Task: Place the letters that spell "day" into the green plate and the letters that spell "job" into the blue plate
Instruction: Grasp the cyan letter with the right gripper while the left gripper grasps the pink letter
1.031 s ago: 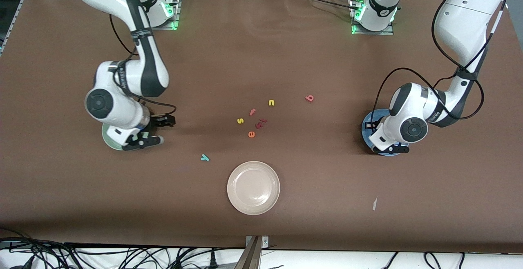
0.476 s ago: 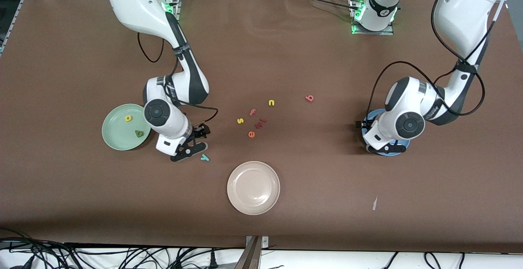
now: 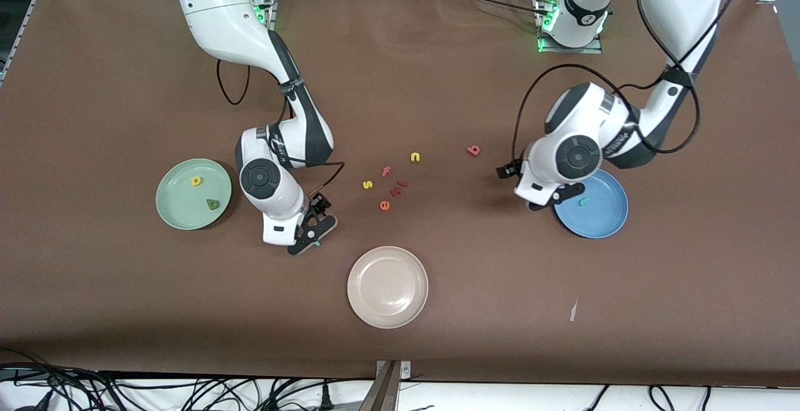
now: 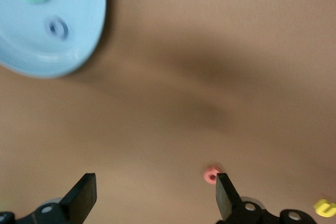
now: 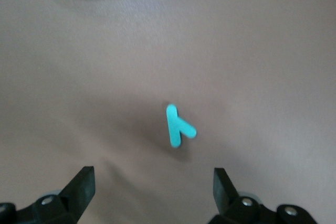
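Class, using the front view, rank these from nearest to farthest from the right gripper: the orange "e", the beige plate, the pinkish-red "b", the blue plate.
Measured from the right gripper, open over the teal "y":
1. Orange "e", in the middle letter cluster.
2. Beige plate, nearest the front camera.
3. Pinkish-red "b", toward the left arm's end.
4. Blue plate, at the left arm's end.

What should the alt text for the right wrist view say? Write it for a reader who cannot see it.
A small teal "y" lies flat on the brown table, apart from the right tool, whose two dark fingers stand open over it. Nothing else of the scene shows here.
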